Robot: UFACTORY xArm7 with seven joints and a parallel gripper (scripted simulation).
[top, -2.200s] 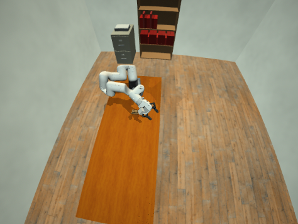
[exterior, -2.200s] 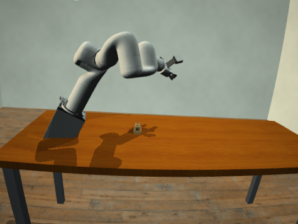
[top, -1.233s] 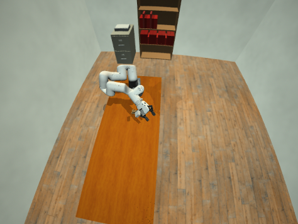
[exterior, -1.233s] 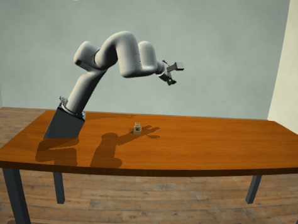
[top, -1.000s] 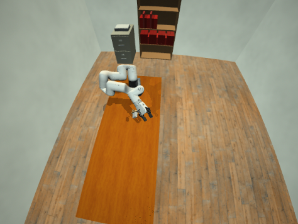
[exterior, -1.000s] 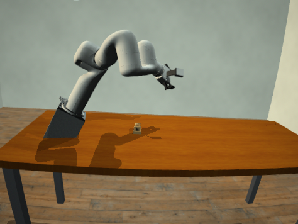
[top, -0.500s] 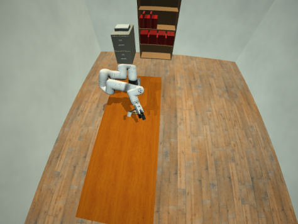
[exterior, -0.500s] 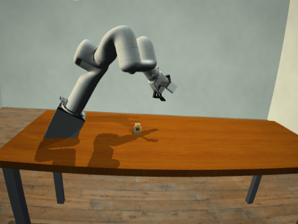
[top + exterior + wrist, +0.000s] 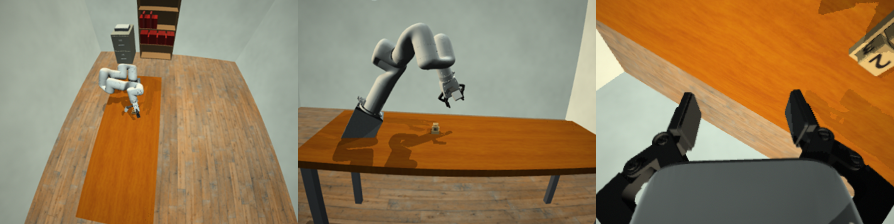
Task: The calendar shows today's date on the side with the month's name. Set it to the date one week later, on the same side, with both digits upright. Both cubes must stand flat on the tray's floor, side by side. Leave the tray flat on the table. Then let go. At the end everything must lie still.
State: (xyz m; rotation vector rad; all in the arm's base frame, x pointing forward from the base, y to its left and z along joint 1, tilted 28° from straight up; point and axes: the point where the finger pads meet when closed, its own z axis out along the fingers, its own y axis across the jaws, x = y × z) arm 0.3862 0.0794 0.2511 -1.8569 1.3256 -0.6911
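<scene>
Arm base: dark wedge-shaped pedestal [image 9: 351, 127] sits at the left end of the worktop [image 9: 502, 145], and the white arm [image 9: 417, 41] loops up and over from there.
Calendar: tiny tan block thing [image 9: 435, 128] out on the worktop, right of the pedestal, sitting in the arm's shadow. Too small in the exterior view to make out tray vs cubes.
Calendar up close: the wrist view catches just a corner of it [image 9: 877, 54] at the top right edge, with a "2" showing on one pale face, tilted in the frame. The rest is cut off, so can't count the cubes.
Pincer: released, fingers spread all the way, nothing between them [image 9: 452, 97]. It hangs well above the worktop, up and a bit right of the calendar, not touching anything.
Fingers: two black ones, left one [image 9: 688, 120] over the floor, right one [image 9: 800, 117] over the worktop's edge.
In the way: nothing stands between the pincer and the calendar, just open air.
Edges: the calendar looks well in from the front edge and the far edge; lots of bare orange wood running off to the right.
Around the room: one gray filing cabinet [image 9: 123, 44] and one bookshelf [image 9: 139, 31] with two rows of red binders [image 9: 157, 37], both on the floor beyond the worktop's end, well apart from the arm.
Count: one arm, one pincer, one calendar, one cabinet, one bookshelf.
</scene>
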